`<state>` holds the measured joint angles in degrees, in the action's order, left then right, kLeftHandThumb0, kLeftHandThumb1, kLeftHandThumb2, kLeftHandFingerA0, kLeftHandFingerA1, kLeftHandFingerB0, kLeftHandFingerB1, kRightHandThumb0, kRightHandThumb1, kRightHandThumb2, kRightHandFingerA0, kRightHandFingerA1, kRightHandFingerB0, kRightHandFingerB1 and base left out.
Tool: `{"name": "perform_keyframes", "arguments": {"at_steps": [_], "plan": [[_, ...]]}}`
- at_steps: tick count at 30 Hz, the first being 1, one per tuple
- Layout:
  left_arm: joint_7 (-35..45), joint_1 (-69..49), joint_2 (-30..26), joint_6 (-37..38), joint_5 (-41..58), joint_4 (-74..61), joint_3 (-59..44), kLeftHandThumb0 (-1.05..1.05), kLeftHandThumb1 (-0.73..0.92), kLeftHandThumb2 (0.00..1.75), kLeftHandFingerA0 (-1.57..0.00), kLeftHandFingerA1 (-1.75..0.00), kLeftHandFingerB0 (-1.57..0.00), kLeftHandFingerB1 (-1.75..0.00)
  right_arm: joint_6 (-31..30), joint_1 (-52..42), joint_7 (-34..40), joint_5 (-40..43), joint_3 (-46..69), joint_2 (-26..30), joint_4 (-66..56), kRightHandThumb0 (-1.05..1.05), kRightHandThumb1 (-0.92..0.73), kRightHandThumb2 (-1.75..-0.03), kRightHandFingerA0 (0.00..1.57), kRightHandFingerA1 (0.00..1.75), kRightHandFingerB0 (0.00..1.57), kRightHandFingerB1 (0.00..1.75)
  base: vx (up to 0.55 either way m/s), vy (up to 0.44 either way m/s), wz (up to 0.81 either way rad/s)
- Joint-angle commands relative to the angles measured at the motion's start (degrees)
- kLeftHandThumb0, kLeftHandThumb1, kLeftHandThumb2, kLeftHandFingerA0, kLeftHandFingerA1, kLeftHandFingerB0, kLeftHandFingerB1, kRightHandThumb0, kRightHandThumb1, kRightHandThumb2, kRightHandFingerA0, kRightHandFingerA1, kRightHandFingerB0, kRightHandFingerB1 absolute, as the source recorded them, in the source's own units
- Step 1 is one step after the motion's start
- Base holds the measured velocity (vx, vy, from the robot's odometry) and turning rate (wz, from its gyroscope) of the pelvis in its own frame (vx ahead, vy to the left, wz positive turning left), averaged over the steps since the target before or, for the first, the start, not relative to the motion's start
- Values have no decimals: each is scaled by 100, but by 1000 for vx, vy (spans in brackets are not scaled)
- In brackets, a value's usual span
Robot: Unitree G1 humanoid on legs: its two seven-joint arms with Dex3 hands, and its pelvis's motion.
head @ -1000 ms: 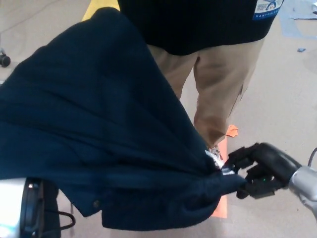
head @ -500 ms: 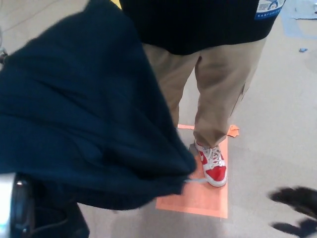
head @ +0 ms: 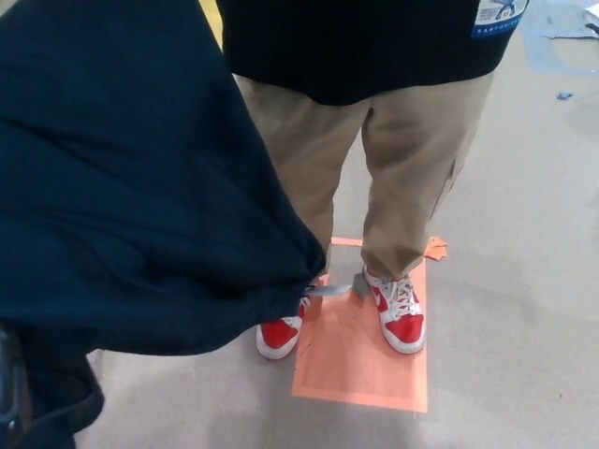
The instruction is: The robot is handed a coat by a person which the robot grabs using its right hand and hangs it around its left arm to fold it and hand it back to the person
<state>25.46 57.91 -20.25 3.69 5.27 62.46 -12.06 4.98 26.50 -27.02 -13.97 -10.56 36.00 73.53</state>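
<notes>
We see the dark navy coat [head: 131, 187] filling the whole left side of the head view. It hangs in heavy folds up and to the left of the orange floor marker [head: 360, 360], and its lowest gathered edge reaches down to the marker's upper left corner. What carries the coat from beneath is hidden by the cloth. Neither the left hand nor the right hand shows, so we cannot tell how far either is open or what it has hold of.

Above the marker stands a person in a black top [head: 356, 47] and tan trousers [head: 412, 159], close beside the coat. The marker lies flat on the grey floor [head: 524, 281]. One red-and-white sneaker [head: 402, 316] is planted on the marker's upper right part. The other sneaker [head: 279, 335] sits at its left edge, partly under the coat's hem. A thin grey strap [head: 332, 290] trails from the coat's edge across the top of the marker. A small orange scrap [head: 436, 249] lies just off the marker's upper right corner.
</notes>
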Motion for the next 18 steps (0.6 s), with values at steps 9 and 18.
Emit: {"name": "perform_keyframes", "arguments": {"at_steps": [9,18], "plan": [[221,-204,-20,123,230,-331,-92,-76,82,67,-11,-26,-9,-24,592,-533,1848,980,1758,-1559,-504,-81,-70,-103,3,34,12,31,0,0,0],[286,-347,54,34,286,-698,-113,-73,65,102,-3,-37,-3,-31,719,-886,2316,385,1305,-1785,-232,-74,-69,-104,4,44,3,34,0,0,0]]}}
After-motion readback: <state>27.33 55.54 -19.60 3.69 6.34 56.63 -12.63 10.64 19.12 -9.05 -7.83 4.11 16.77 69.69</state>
